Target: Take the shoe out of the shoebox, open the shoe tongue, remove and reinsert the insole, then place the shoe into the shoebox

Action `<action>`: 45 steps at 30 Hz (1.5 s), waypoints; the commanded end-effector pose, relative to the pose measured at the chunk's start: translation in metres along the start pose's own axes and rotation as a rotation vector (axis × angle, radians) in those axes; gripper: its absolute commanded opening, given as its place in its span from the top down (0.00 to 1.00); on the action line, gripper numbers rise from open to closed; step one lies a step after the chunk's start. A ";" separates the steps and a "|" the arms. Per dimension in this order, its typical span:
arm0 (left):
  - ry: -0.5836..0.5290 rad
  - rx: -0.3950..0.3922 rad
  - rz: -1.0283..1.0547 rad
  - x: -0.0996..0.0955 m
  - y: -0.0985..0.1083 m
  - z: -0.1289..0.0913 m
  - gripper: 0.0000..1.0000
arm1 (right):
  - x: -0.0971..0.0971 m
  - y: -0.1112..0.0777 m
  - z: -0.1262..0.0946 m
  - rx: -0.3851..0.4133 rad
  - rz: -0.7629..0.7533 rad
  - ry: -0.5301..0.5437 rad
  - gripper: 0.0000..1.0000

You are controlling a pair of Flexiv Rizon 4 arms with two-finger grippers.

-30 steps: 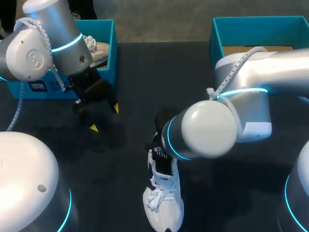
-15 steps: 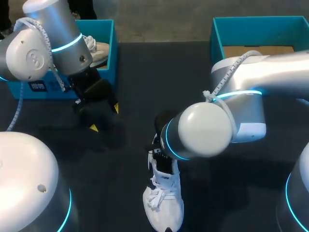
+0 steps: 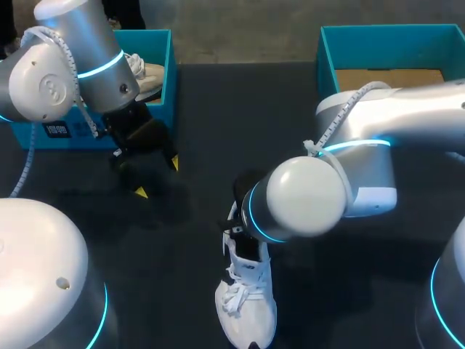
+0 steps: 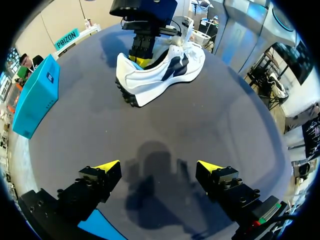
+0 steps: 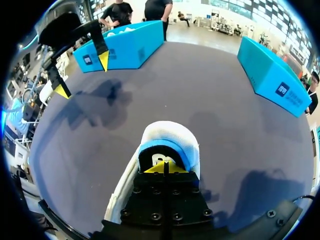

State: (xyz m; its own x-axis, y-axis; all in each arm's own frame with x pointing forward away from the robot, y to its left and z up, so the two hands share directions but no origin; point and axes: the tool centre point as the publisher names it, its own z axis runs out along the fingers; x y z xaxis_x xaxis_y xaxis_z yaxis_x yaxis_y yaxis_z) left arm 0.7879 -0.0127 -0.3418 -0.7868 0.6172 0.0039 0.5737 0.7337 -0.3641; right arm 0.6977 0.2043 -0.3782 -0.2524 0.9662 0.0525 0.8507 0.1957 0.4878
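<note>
Shoe: white sneaker [image 3: 249, 311] stands on its sole on the dark table [image 3: 218, 109].
Right gripper [image 5: 164, 167]: tips pressed together, sunk in the sneaker's heel opening.
Left gripper [image 4: 159, 167]: fingers spread, above the table, well apart from the sneaker's side.

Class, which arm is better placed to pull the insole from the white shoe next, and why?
Likely right: the right gripper sits inside the white shoe. The left gripper hangs open above the table, apart from it.
</note>
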 end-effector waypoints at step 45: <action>0.001 -0.003 0.000 0.000 0.000 0.000 0.00 | 0.006 0.007 0.024 -0.107 0.008 -0.032 1.00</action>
State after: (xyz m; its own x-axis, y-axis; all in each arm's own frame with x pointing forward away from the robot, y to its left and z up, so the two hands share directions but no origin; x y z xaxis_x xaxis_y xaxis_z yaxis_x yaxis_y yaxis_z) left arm 0.7879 -0.0127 -0.3418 -0.7868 0.6172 0.0039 0.5737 0.7337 -0.3641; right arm 0.7153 0.2104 -0.3816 -0.2697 0.9629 0.0063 0.8219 0.2268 0.5225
